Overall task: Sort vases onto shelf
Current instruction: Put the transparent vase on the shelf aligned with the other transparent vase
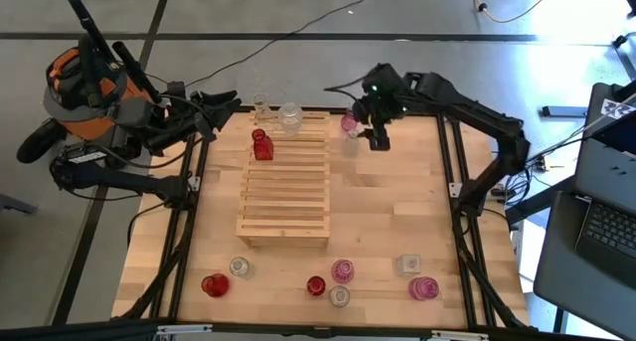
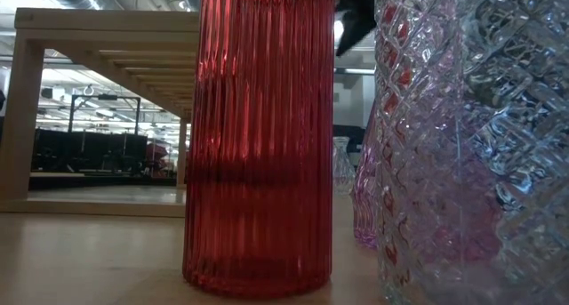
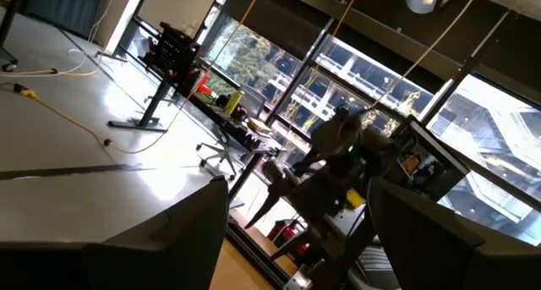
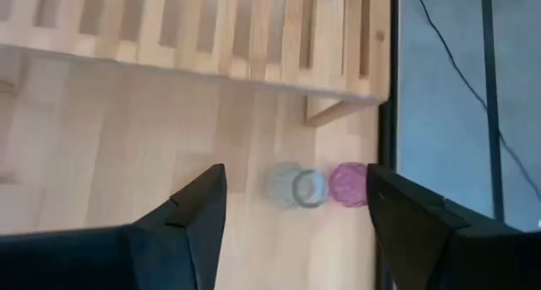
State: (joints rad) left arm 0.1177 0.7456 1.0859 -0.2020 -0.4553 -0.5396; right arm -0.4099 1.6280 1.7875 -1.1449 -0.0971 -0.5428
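Observation:
The pale slatted shelf [image 1: 286,187] lies mid-table. On its far end stand a red vase [image 1: 262,145] and two clear ones [image 1: 289,117] [image 1: 261,107]. Just right of that end, a pink vase [image 1: 349,123] and a clear vase [image 1: 351,145] stand on the tabletop. My right gripper [image 1: 378,137] hovers beside them, open; its wrist view shows the clear vase [image 4: 296,187] and the pink one [image 4: 347,183] below, between the spread fingers [image 4: 203,210]. My left gripper [image 1: 227,104] waits open at the table's far left corner, off the shelf.
Along the near edge stand several more vases: red [image 1: 215,284] [image 1: 316,285], pink [image 1: 342,271] [image 1: 424,287] and clear [image 1: 239,267] [image 1: 339,297] [image 1: 408,265]. The low view is filled by a red ribbed vase [image 2: 258,136] and a cut-glass one [image 2: 471,145]. Bare wood lies right of the shelf.

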